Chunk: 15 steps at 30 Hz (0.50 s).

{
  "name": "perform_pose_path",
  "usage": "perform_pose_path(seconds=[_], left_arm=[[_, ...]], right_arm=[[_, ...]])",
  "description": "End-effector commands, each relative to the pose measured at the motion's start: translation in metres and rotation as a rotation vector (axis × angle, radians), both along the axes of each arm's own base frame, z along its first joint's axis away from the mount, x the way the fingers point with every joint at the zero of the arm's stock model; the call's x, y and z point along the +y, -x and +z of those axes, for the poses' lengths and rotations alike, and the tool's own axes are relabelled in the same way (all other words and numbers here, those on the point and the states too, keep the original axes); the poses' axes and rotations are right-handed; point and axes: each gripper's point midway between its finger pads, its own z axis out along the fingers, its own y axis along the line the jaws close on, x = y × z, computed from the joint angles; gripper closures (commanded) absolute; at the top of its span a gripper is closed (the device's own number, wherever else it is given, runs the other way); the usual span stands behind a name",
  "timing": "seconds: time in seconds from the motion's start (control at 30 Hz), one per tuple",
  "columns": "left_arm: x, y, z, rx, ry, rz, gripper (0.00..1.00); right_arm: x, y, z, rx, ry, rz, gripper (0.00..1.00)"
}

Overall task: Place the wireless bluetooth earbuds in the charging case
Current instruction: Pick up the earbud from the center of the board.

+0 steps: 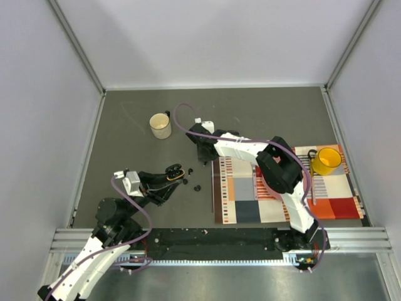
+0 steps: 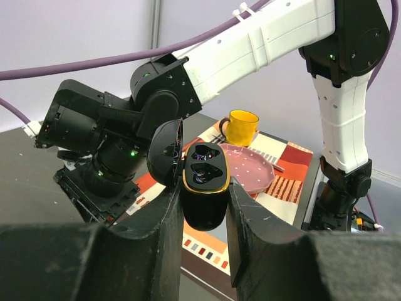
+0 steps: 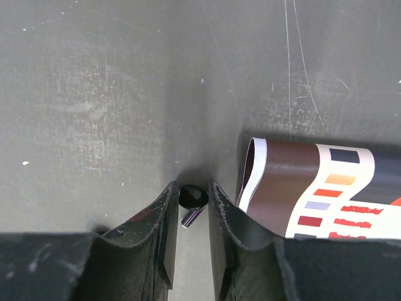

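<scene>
- One earbud (image 3: 193, 198) sits on the table (image 3: 94, 94) between the right gripper (image 3: 192, 188) fingers, which stand close on either side; we cannot tell if they pinch it.
- More loose earbuds (image 1: 197, 187) lie near the mat (image 1: 238, 194).
- Left gripper (image 2: 204, 188) fingers are clamped on the case (image 2: 204, 212), lid open.

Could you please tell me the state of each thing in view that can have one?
charging case: lid open, clamped in the jaws of the left gripper.
earbud: on the table between the jaws of the right gripper.
loose earbuds: lying on the table.
cream mug: upright.
yellow mug: upright on the placemat.
</scene>
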Motion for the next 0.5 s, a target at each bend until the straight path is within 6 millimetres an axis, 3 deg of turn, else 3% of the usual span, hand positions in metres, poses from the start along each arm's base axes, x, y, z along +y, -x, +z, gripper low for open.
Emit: perform_pose_path(seconds=[0.0,0.23,0.37,0.47], left_arm=[[0.007,0.007,0.029,-0.062,0.050,0.011,1.00],[0.009,0.005,0.030,-0.063,0.053,0.023,1.00],[0.009,0.005,0.030,-0.063,0.055,0.026,1.00],[0.010,0.003,0.030,-0.063,0.059,0.036,1.00]], right_arm=[[0.001,0.003,-0.005,0.013,0.020,-0.012,0.78],[0.004,0.001,0.010,-0.014,-0.010,0.007,0.98],[0.008,-0.005,0.035,-0.084,-0.056,0.052,1.00],[0.007,-0.007,0.067,-0.170,-0.103,0.088,1.00]])
